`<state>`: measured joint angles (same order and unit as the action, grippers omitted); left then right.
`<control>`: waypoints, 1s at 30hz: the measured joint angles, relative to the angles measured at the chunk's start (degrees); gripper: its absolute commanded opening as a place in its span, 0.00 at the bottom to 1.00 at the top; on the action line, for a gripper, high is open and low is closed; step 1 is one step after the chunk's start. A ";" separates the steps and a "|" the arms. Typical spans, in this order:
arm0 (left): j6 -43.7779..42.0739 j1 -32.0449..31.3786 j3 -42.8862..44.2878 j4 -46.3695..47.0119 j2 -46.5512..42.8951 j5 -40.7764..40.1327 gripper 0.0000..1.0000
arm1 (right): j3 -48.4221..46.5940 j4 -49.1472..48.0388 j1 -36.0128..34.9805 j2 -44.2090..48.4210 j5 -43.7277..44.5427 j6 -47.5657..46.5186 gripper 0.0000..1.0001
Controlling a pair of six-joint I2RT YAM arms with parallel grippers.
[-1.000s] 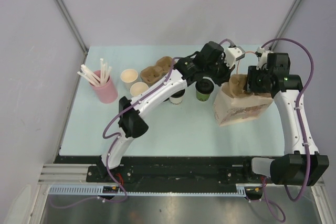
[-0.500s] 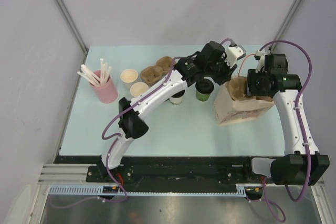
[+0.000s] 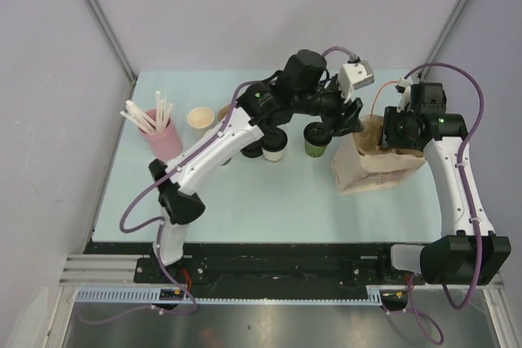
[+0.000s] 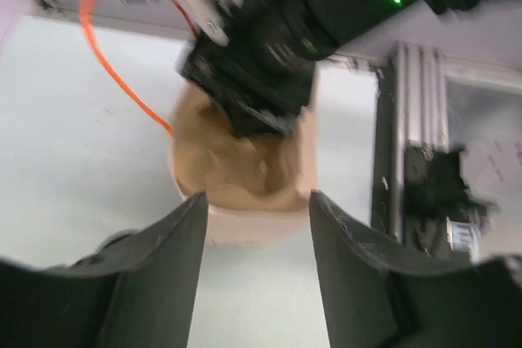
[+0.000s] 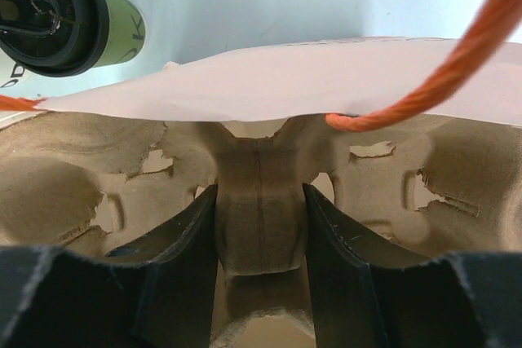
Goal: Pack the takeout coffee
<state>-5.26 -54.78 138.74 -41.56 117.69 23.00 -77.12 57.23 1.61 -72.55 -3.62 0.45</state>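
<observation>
Clamped with the right gripper (image 5: 258, 201) on the middle ridge of the pulp cup carrier (image 5: 81, 173), one finger pressed to each side of that ridge, down inside the mouth of the paper bag (image 3: 367, 173). From above, placed at 3 o'clock on the table (image 3: 269, 201), with the bag's orange cord handle (image 5: 457, 64) looping over the rim.

Hovering with the left gripper (image 4: 257, 197) at 11 o'clock of the bag's mouth, fingers (image 4: 163, 266) spread wide and nothing between them. Looking down past them from the left wrist onto the tan opening and the black body of the right gripper above it.

Both coffees out of the bag, standing on the table with black lids on:
- green-sided cup (image 3: 316, 139) at 9 o'clock of the bag, near it but apart
- white-sided cup (image 3: 275, 147) at 9 o'clock of the green one, just beside it and partly under the left arm (image 3: 216, 151)

Seen from the right wrist too — the green-sided cup at 10 o'clock, beyond the bag's pale rim.

Farther out toward 9 o'clock on the table, a lidless cup (image 3: 200, 118) and the pink cup of straws (image 3: 165, 143), well apart from the bag.
</observation>
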 measured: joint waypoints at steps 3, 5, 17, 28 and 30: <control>-3.21 -1.07 -8.68 0.57 -6.38 3.48 0.52 | 0.00 -0.31 0.00 0.00 -0.52 0.33 0.13; -6.05 -2.86 -13.81 0.24 -9.40 3.82 0.57 | 0.00 -0.35 0.00 0.00 -0.66 0.52 0.13; -15.89 -9.42 -17.35 -1.14 -4.28 0.22 0.76 | 0.00 -0.39 0.13 0.07 -1.53 1.07 0.13; -21.00 -10.43 -17.07 -1.88 -1.75 -3.26 0.43 | 0.00 -0.42 0.39 0.17 -1.88 1.07 0.13; -22.38 -10.45 -17.11 -1.84 -1.75 -3.58 0.29 | 0.00 -0.35 0.48 0.22 -1.88 1.07 0.12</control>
<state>-27.64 -65.23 121.62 -43.40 115.94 19.42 -77.12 56.88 2.09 -72.34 -5.50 1.52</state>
